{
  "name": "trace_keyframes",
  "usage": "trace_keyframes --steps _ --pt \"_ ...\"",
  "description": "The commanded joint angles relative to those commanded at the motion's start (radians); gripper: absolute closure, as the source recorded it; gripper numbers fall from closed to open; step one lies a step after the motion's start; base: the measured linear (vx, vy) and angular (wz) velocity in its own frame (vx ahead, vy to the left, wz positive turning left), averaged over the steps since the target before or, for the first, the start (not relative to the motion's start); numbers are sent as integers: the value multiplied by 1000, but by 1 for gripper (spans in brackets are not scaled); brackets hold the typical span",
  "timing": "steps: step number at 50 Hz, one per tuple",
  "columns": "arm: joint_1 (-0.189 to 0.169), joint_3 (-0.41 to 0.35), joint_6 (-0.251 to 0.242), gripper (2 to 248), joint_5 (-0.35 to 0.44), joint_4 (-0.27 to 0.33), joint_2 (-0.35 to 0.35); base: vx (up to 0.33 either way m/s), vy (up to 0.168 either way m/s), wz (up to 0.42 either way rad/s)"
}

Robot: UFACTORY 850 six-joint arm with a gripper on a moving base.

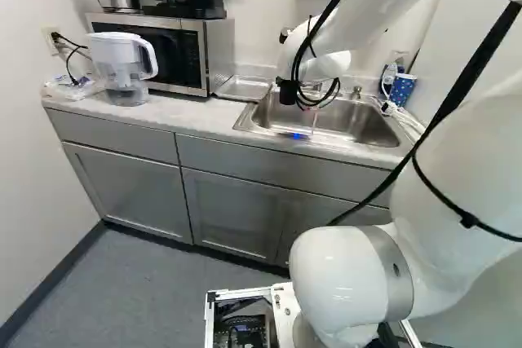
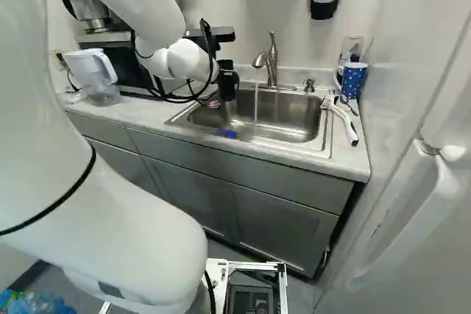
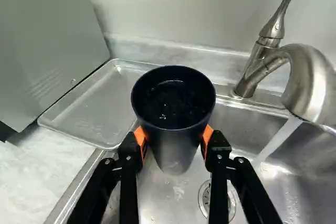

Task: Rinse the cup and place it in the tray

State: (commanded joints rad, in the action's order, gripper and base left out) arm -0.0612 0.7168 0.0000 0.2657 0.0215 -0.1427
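In the right base view my gripper (image 2: 224, 77) is over the sink's left part, its fingertips hard to make out. The wrist view shows the gripper (image 3: 173, 141) shut on a black cup (image 3: 173, 153), an orange pad (image 3: 140, 138) against each side. The cup's mouth faces the camera, and a little liquid glistens inside. Beside it, apart from the cup, water (image 3: 277, 141) runs from the faucet (image 3: 310, 82) into the sink (image 3: 294, 182). An empty metal tray (image 3: 94, 106) lies on the counter next to the sink; it also shows as the tray (image 1: 243, 88) in the left base view.
A microwave (image 1: 155, 46) with a coffee maker on top stands beyond the tray, near a water pitcher (image 1: 122, 63). Right of the sink are a blue patterned mug (image 2: 352, 79) and a white-handled brush (image 2: 346, 124). Cabinets (image 1: 236, 209) front the counter.
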Motion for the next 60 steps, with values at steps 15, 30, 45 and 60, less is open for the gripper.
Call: trace_keyframes --steps 15,30,45,60 --pt "0 8 0 129 -27 0 -27 0 0 0" --pt "1 37 0 129 -46 0 -32 0 0 0" --pt "1 67 0 129 -58 0 -35 0 0 0" --pt "2 95 0 129 -70 0 -39 0 0 0"
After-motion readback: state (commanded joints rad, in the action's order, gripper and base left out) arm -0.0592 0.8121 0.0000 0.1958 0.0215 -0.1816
